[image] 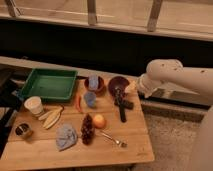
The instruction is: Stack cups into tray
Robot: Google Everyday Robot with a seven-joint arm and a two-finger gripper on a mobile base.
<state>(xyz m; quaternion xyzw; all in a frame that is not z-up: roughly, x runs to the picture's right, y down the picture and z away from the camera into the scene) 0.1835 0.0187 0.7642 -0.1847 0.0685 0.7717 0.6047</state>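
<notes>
1. Green tray stands unfilled; white cup just in front of it, blue cup to its right
2. Tool hangs farther right of the tray, state I cannot tell; take one rim squarely

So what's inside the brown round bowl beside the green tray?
A light blue cup stands in the brown round bowl; the bowl's floor under it is covered. The pale gripper sits right of it, by the maroon round bowl.
</notes>
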